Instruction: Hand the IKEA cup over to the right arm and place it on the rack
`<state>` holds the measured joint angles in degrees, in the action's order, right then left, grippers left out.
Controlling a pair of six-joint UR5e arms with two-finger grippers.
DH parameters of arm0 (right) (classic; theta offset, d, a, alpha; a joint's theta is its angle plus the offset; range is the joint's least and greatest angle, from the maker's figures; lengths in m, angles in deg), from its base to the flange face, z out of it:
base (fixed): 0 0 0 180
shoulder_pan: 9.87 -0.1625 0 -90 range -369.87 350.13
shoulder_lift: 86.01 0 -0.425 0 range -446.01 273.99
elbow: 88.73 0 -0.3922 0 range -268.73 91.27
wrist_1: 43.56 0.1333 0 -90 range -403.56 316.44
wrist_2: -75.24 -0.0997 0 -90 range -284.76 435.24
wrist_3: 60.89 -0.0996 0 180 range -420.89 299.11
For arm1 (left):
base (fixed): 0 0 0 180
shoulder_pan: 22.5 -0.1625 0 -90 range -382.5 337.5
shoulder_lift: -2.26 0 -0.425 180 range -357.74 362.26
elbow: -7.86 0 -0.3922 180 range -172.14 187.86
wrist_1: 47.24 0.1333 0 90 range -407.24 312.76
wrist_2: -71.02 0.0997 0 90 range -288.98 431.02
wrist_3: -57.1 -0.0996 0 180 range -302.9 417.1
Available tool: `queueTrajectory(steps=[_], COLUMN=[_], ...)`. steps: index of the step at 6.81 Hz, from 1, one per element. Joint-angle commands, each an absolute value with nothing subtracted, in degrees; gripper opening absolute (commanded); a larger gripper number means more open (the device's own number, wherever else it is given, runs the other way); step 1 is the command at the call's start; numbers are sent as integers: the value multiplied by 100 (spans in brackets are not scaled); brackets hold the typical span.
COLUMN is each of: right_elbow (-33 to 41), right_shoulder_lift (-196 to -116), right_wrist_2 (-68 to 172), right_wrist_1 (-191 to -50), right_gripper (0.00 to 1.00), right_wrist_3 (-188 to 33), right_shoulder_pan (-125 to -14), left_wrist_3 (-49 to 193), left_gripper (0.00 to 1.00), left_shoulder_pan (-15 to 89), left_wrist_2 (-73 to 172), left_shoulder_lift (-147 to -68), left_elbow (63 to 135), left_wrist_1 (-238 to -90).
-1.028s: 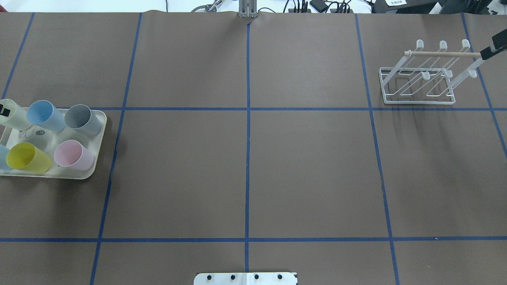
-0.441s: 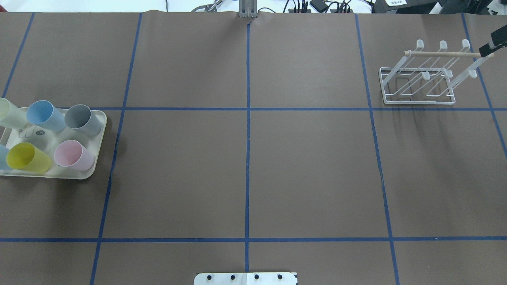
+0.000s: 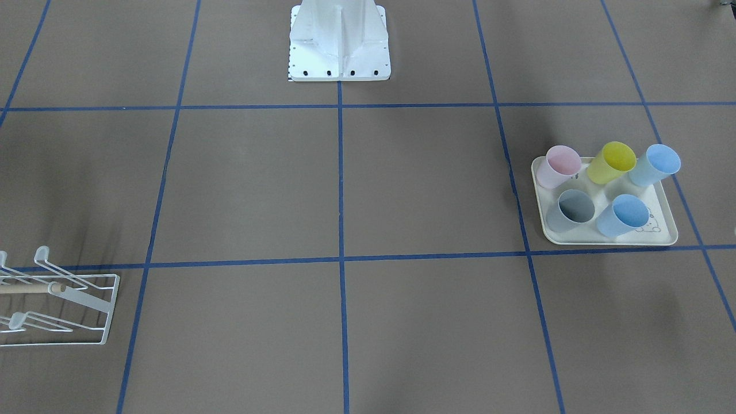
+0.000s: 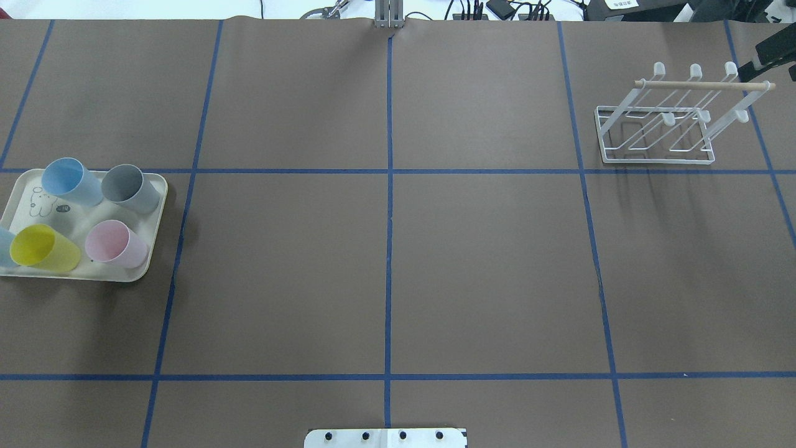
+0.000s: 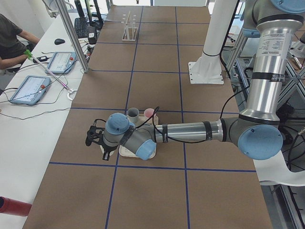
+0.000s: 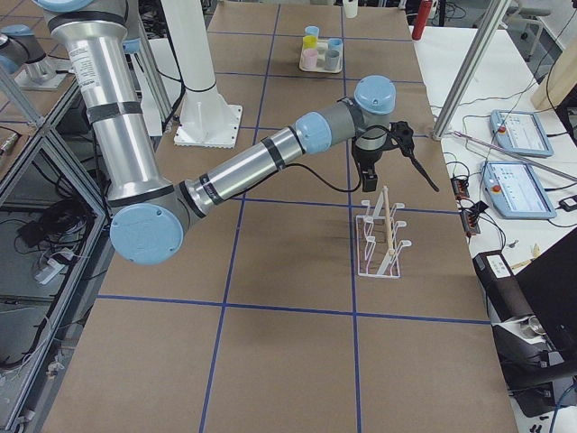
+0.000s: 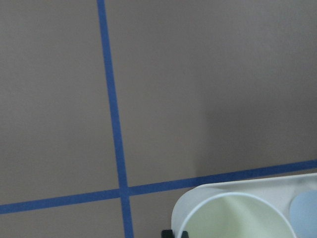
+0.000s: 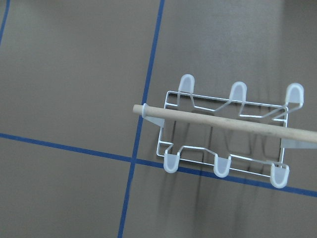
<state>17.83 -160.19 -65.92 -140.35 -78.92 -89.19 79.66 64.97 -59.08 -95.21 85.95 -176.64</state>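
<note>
While the left hand (image 5: 94, 135) grips a pale green cup (image 7: 233, 219), the right hand (image 6: 403, 145) is open and empty.

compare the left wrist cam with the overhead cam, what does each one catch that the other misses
Only the left wrist view shows the pale green cup, close under the camera. Only the overhead view shows the rack, with no cup on it, plus the grey cup, pink cup and yellow cup. Both show the brown table with blue tape lines and at least a corner of the cream tray.
</note>
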Motion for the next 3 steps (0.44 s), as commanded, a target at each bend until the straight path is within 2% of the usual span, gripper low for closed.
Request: queueTrajectory(steps=[1, 3], right_elbow=[1744, 1683], right_shoulder_lift=[-15748, -15336], right_wrist_2=[-6556, -6181], right_wrist_1=[-13998, -14006], right_gripper=[100, 100], right_wrist_3=[-8861, -8980], right_shoulder_pan=[-8643, -8529], left_wrist_3=[8788, 11077], left_gripper=[0, 0], left_shoulder_pan=[6549, 5893], left_wrist_2=[-5502, -5484], left_shoulder_lift=[-10299, -10776], left_elbow=[8556, 8652], left_wrist_1=[-17679, -17906])
